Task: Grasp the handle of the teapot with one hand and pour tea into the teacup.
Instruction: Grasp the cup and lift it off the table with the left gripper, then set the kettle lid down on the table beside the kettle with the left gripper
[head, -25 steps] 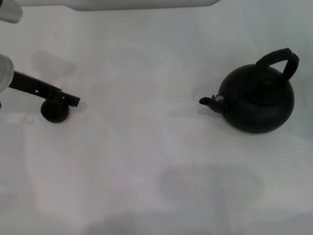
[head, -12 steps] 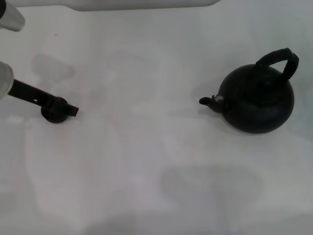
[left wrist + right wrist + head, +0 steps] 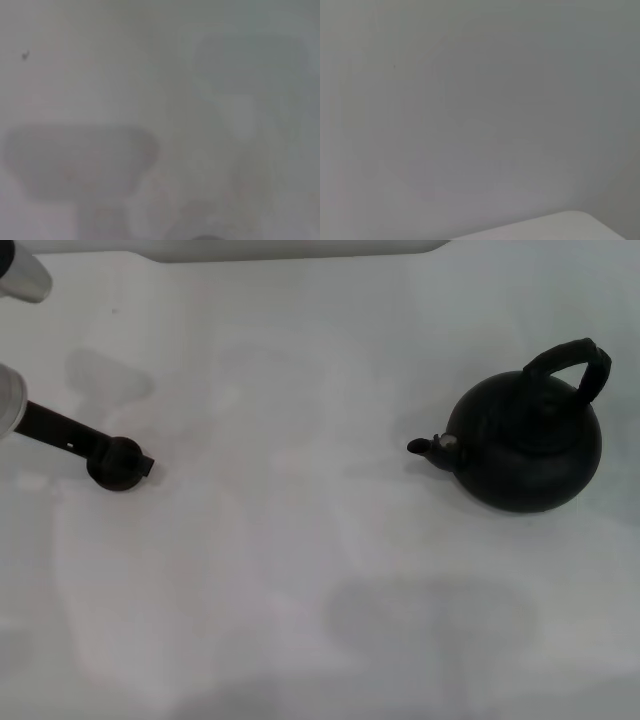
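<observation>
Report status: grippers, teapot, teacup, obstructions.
Left gripper at the teacup, grip unclear. Right gripper out of view. Teapot upright on the table, handle ungrasped. Nothing between teacup and teapot.

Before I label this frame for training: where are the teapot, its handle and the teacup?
teapot (image 3: 525,455): head view, middle of the round body.
handle (image 3: 580,357): head view, top of the arched loop.
teacup (image 3: 116,466): head view, dark rounded body by the left arm's tip.

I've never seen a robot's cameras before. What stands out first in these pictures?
The large round matte black teapot on the right of the white table, its arched handle rising on top. Far to the left, the left gripper reaches in at a tiny dark teacup.
</observation>
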